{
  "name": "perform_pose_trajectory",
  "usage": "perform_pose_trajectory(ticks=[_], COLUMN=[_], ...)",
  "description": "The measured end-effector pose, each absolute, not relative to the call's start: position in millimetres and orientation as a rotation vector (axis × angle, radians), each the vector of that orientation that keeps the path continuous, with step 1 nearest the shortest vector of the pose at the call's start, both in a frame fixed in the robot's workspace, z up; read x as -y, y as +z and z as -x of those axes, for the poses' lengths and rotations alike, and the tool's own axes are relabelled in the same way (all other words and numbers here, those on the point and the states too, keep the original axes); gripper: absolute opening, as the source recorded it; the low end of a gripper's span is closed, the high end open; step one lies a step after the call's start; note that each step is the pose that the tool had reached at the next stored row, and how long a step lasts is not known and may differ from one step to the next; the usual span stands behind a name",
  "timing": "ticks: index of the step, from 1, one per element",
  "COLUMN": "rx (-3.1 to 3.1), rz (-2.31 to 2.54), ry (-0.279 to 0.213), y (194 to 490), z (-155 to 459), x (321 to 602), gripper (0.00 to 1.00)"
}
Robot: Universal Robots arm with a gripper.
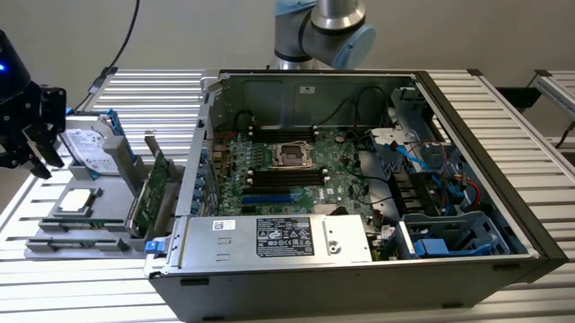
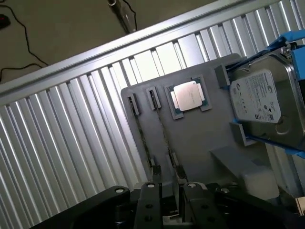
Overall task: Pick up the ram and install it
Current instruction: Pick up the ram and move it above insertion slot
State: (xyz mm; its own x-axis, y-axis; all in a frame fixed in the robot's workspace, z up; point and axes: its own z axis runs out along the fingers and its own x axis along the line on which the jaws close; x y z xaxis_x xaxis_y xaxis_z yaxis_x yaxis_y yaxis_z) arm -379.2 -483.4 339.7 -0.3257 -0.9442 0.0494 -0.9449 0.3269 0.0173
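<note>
My black gripper [image 1: 34, 158] hangs at the exterior view's far left, above and apart from the grey parts holder [image 1: 40, 250]. Two slim green ram sticks [image 1: 81, 225] stand on edge in the holder's front slots. In the wrist view my fingers [image 2: 151, 190] stand parted over the holder [image 2: 200, 138], and its two narrow slots [image 2: 145, 136] run toward them, seen edge-on. Nothing shows between the fingers. The open computer case [image 1: 503, 195] holds the motherboard, whose long black memory slots [image 1: 285, 177] sit beside the processor socket [image 1: 292, 153].
The holder also carries a processor chip [image 2: 188, 95], a hard drive [image 2: 267, 102] in a blue bracket, and a green expansion card [image 1: 155, 192] standing against the case. The power supply [image 1: 279, 237] and cables [image 1: 422, 158] crowd the case. All rests on a slatted aluminium table [image 1: 81, 296].
</note>
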Motion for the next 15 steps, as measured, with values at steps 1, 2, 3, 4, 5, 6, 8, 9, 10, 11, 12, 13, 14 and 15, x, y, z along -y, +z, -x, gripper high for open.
perform_pose_trajectory(ticks=[1, 2, 3, 4, 5, 6, 8, 9, 10, 11, 12, 13, 14, 15], rx=[2.5, 2.489, 2.487, 2.487, 2.487, 2.487, 2.486, 2.481, 2.471, 2.459, 2.447, 2.435, 2.425, 2.415], rz=[-1.818, -1.832, -1.833, -1.833, -1.833, -1.833, -1.835, -1.842, -1.855, -1.87, -1.887, -1.903, -1.916, -1.926], ry=[0.024, 0.026, 0.027, 0.027, 0.027, 0.027, 0.027, 0.027, 0.028, 0.028, 0.029, 0.029, 0.029, 0.029], y=[339.7, 339.7, 339.8, 339.8, 339.8, 339.8, 339.7, 339.5, 339.4, 339.2, 339.0, 338.5, 337.8, 337.0], z=[379.3, 379.8, 379.8, 379.7, 379.7, 379.7, 379.9, 380.7, 380.8, 380.8, 380.8, 380.8, 380.9, 380.9], x=[483.4, 483.3, 483.3, 483.3, 483.4, 483.4, 483.4, 483.4, 483.4, 483.5, 483.6, 483.7, 483.8, 484.2], gripper=[0.29, 0.29, 0.35, 0.42, 0.42, 0.42, 0.42, 0.42, 0.42, 0.42, 0.42, 0.42, 0.42, 0.42])
